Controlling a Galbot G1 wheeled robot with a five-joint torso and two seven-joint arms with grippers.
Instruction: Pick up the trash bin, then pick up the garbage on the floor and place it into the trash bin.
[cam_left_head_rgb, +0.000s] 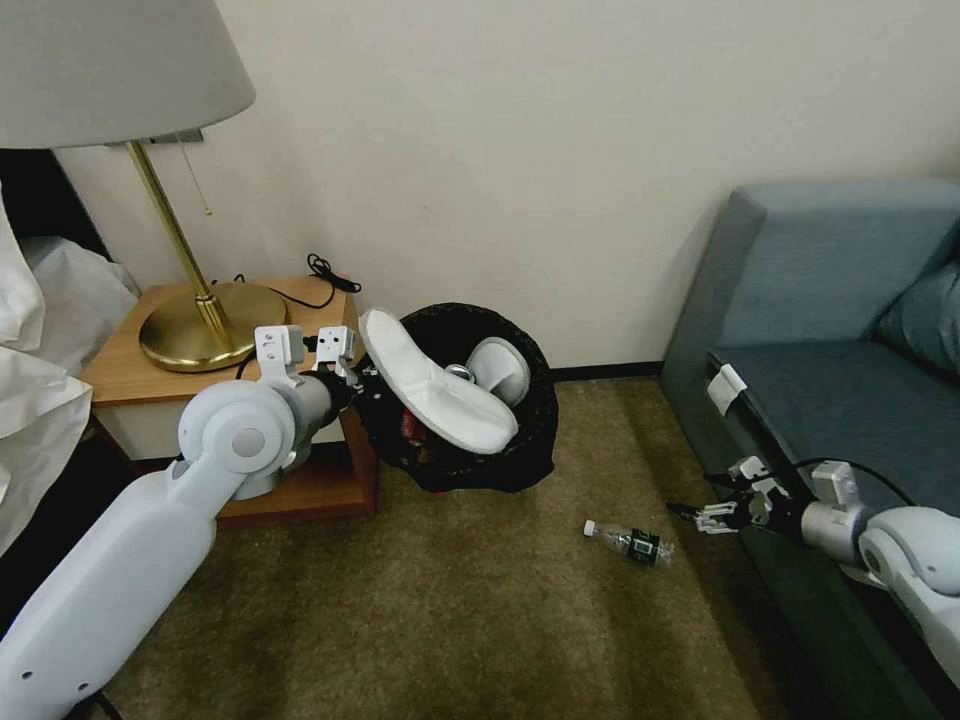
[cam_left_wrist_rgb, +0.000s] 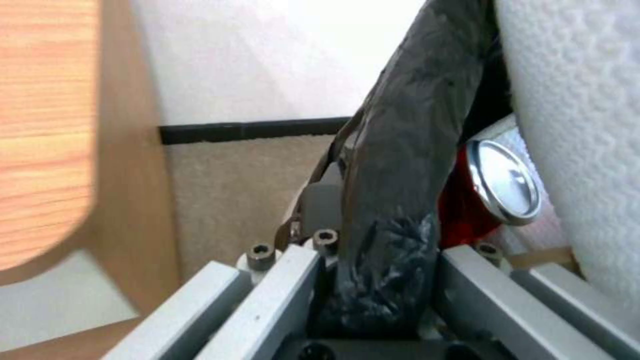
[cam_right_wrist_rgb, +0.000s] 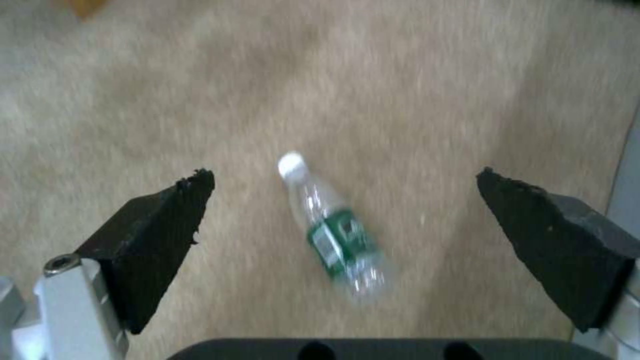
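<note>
The trash bin (cam_left_head_rgb: 520, 440), lined with a glossy black bag, hangs tilted above the carpet beside the nightstand. My left gripper (cam_left_head_rgb: 362, 385) is shut on its rim (cam_left_wrist_rgb: 393, 200). Two white slippers (cam_left_head_rgb: 440, 395) and a red can (cam_left_wrist_rgb: 490, 192) lie inside it. A clear bottle (cam_left_head_rgb: 628, 541) with a white cap and green label lies on the carpet, also seen as the bottle (cam_right_wrist_rgb: 333, 235) below my right gripper (cam_right_wrist_rgb: 345, 187), whose black fingertips (cam_right_wrist_rgb: 177, 210) stand wide apart. In the head view the right gripper (cam_left_head_rgb: 690, 515) hovers open just right of the bottle.
A wooden nightstand (cam_left_head_rgb: 130, 370) with a brass lamp (cam_left_head_rgb: 205, 320) stands left of the bin. A blue sofa (cam_left_head_rgb: 840, 330) flanks my right arm. White bedding (cam_left_head_rgb: 40, 330) is at the far left. Open carpet (cam_left_head_rgb: 450, 620) stretches in front.
</note>
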